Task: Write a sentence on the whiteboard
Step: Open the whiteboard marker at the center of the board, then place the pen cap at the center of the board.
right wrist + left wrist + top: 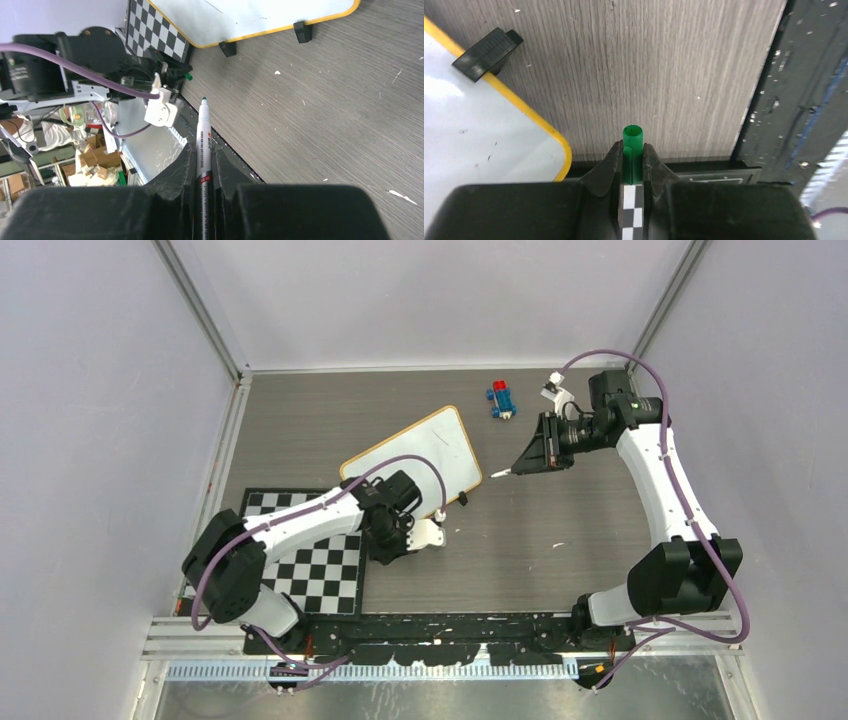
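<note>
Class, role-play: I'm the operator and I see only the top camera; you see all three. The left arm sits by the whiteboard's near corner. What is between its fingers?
Observer: The left fingers are shut on a green cap, with its open end facing forward.
Operator: And the right arm?
Observer: The right fingers clamp a marker, uncapped, its tip bare.
Operator: Anything written yet?
Observer: The left wrist view shows only tiny dark specks near the whiteboard corner, and no letters.
</note>
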